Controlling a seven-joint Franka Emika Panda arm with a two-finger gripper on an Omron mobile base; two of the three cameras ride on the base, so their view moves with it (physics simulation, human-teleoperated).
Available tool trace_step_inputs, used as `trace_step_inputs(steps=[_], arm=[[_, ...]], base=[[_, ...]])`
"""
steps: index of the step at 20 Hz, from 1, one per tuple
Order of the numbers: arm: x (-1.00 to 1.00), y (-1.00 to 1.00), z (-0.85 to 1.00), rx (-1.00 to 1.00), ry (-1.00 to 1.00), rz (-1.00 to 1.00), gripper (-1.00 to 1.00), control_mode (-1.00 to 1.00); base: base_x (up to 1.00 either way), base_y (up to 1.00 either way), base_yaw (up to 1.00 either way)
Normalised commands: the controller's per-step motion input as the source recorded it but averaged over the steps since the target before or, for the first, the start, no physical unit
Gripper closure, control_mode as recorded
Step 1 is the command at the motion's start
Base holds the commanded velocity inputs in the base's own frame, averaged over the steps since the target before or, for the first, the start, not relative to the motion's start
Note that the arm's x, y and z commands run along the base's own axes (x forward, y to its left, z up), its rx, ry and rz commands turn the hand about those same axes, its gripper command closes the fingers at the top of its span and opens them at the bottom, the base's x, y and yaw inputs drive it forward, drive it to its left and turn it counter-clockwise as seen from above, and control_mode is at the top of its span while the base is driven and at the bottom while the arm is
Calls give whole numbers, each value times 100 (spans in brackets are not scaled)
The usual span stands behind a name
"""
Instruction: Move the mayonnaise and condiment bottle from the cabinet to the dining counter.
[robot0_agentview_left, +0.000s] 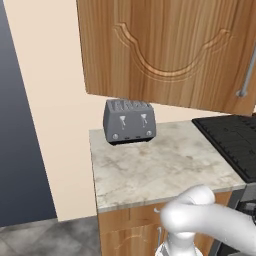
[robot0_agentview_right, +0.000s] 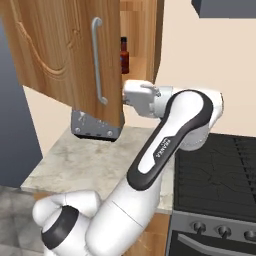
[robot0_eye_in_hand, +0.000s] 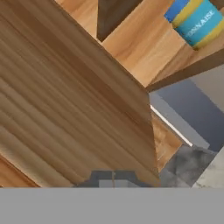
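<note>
Mayonnaise (robot0_eye_in_hand: 195, 20) label lettering "…NNAISE" inside open cabinet (robot0_agentview_right: 65, 55); gripper (robot0_eye_in_hand: 113, 180) clenched, empty, against its door.

- cream wall (robot0_agentview_left: 55, 110) at 9 o'clock, dark panel (robot0_agentview_left: 15, 150) beyond
- small marble counter (robot0_agentview_left: 160, 165) centre, grey toaster (robot0_agentview_left: 129, 121) on it
- black stovetop (robot0_agentview_left: 232, 140) at 3 o'clock
- grey floor (robot0_agentview_left: 45, 237) at 7 o'clock

Grey toaster (robot0_agentview_left: 129, 121) on small marble counter (robot0_agentview_left: 160, 167); black stovetop (robot0_agentview_left: 232, 142) adjoining.
</note>
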Motion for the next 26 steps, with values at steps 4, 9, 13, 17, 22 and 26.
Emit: trace_step_inputs(steps=[4, 9, 13, 17, 22, 26], arm=[[-100, 98, 0, -7, -28, 2, 100, -100], [-100, 98, 0, -7, -28, 0, 100, -100], [-100, 93, 0, -3, -24, 1, 100, -100], [-100, 92, 0, -1, -22, 2, 100, -100], [-100, 92, 0, 0, -23, 1, 100, -100], [-81, 97, 0, 0, -23, 1, 100, -100]], base=[[0, 0, 0], [0, 0, 0], [0, 0, 0], [0, 0, 0], [0, 0, 0], [0, 0, 0]])
